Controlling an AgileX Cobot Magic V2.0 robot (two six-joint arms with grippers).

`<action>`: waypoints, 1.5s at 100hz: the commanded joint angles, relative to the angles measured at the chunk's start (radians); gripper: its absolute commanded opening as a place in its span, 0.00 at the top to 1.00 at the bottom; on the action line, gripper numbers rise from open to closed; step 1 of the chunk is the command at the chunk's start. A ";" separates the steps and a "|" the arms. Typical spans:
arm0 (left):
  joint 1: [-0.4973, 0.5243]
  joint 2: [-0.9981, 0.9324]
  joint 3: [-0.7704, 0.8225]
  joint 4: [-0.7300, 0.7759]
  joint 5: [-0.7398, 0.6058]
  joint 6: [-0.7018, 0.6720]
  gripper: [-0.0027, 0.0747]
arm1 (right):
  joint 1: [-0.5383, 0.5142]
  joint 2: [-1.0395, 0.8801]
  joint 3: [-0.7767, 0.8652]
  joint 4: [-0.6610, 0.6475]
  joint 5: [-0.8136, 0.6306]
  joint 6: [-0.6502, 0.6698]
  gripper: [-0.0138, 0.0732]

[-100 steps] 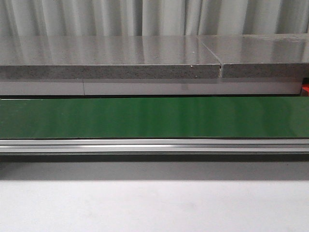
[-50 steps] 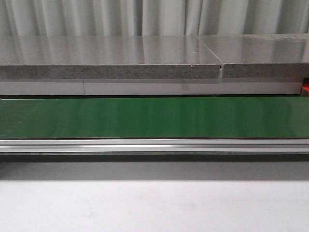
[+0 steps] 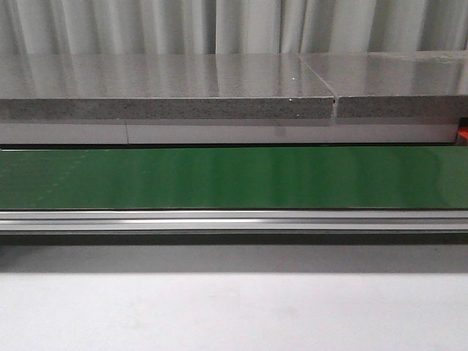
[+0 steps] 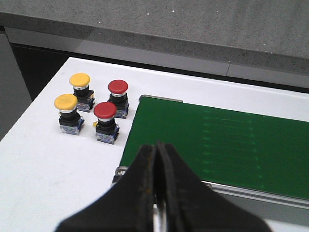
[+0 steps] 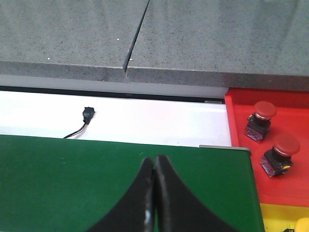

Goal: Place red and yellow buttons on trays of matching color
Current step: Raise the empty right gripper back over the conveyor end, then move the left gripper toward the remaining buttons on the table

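In the left wrist view, two yellow buttons and two red buttons stand on the white table by the end of the green conveyor belt. My left gripper is shut and empty, over the belt's near edge, apart from the buttons. In the right wrist view, a red tray holds two red buttons; a yellow tray shows at the corner. My right gripper is shut and empty above the belt. Neither gripper appears in the front view.
A grey stone counter runs behind the belt, with an aluminium rail along the belt's front. A small black sensor with a wire lies on the white surface beyond the belt. White table lies in front.
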 commanded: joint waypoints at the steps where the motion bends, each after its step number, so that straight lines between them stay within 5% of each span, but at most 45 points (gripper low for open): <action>1: -0.005 0.008 -0.024 0.025 -0.067 -0.006 0.99 | 0.001 -0.007 -0.025 0.009 -0.054 -0.011 0.92; 22: -0.005 0.008 -0.022 0.025 -0.067 -0.006 0.94 | 0.001 -0.007 -0.025 0.009 -0.054 -0.011 0.92; 53: -0.005 0.008 -0.022 0.049 -0.005 -0.006 0.30 | 0.001 -0.007 -0.025 0.009 -0.054 -0.011 0.92; 67: -0.005 0.008 -0.022 0.052 -0.003 -0.006 0.13 | 0.001 -0.007 -0.025 0.009 -0.054 -0.011 0.92; 111: -0.005 0.051 -0.033 0.097 -0.009 -0.065 0.14 | 0.001 -0.007 -0.025 0.009 -0.054 -0.011 0.92; 150: -0.003 0.436 -0.250 0.271 -0.002 -0.267 0.14 | 0.001 -0.007 -0.025 0.009 -0.054 -0.011 0.92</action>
